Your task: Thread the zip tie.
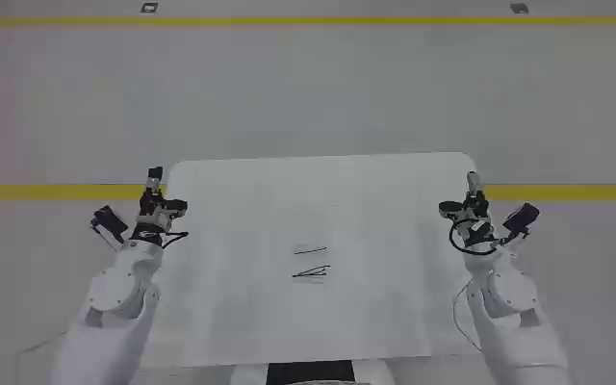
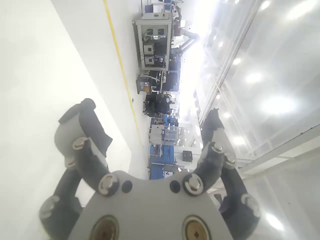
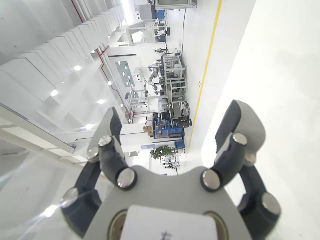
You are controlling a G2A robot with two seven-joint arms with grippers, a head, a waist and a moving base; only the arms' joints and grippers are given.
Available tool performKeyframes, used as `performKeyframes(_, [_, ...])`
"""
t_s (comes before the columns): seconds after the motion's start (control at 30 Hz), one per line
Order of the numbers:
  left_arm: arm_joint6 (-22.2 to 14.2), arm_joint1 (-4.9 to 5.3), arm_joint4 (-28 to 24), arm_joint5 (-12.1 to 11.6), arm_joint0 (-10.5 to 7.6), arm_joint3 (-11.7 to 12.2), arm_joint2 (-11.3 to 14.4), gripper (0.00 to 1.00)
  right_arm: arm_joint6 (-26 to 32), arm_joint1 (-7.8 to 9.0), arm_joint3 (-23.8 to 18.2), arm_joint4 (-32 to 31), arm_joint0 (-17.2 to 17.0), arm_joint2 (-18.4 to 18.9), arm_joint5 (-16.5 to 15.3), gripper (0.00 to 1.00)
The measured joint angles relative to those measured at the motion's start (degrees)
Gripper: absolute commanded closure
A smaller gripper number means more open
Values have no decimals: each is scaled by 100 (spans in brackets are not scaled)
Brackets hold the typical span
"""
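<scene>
Bare tabletop [image 1: 385, 298] surrounds zip ties [image 1: 311, 272].

Zip ties [image 1: 311, 272] lie mid-frame on the worktop [image 1: 385, 298]. The left end effector [image 1: 154, 177] sits at its left edge, the right end effector [image 1: 473, 180] at its right edge.

A thin black plastic zip tie [image 1: 310, 250] lies flat mid white table [image 1: 221, 308]; a second dark tie [image 1: 311, 272], narrow V-shaped, lies just beside it, toward the near edge.

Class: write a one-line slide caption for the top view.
Zip ties lie at the centre of the white table; left gripper and right gripper hover open at its sides.
</scene>
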Motion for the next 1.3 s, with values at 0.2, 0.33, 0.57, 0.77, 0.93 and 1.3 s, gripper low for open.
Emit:
performKeyframes(0.2, [-3, 1, 3, -2, -4, -5, 3, 0, 0, 0, 0, 0, 0, 0, 0, 0])
performKeyframes(0.33, [-711, 31, 191, 164, -114, -248, 169, 0, 0, 0, 0, 0, 0, 0, 0, 0])
performKeyframes(0.57, [-1731, 106, 1053, 369, -68, -353, 303, 0, 0, 0, 0, 0, 0, 0, 0, 0])
performKeyframes(0.77, [-1702, 104, 1009, 364, -69, -353, 301, 0, 0, 0, 0, 0, 0, 0, 0, 0])
performKeyframes(0.93, [-2198, 150, 1479, 120, -182, -482, 365, 0, 0, 0, 0, 0, 0, 0, 0, 0])
performKeyframes(1.3, [-3192, 235, 2755, 298, -433, -431, 846, 0, 0, 0, 0, 0, 0, 0, 0, 0])
